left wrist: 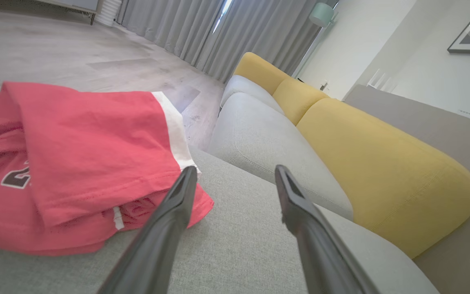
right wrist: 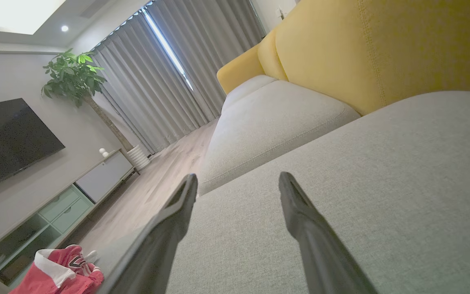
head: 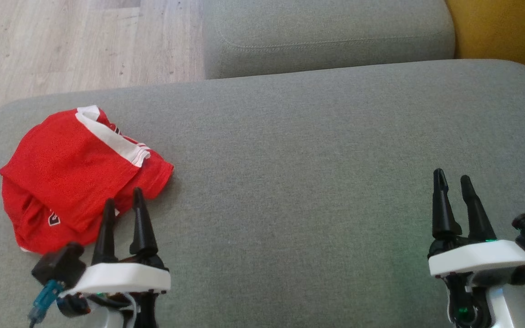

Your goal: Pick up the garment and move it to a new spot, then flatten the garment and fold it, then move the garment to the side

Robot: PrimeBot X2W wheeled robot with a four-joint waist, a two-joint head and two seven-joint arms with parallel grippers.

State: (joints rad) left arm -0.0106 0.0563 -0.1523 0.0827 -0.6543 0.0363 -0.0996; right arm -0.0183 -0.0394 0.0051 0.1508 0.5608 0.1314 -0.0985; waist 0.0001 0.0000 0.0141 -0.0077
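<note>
Red garment (head: 75, 177) sits bunched at the left end of the grey cushion (head: 312, 159), left gripper (head: 123, 196) spread wide and empty just beside its edge, seemingly lined up to grab, right gripper (head: 451, 175) likewise spread, empty, parked well clear.

Grey sofa seat (head: 317, 150) w/ red garment (head: 66, 173) at left end

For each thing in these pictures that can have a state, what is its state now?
Garment: loosely bunched, lying on the grey cushion, not held.
Left end effector: open, empty, close to the garment.
Right end effector: open, empty, above bare cushion.
Curtains: drawn, one narrow gap.
Television: screen dark.
</note>
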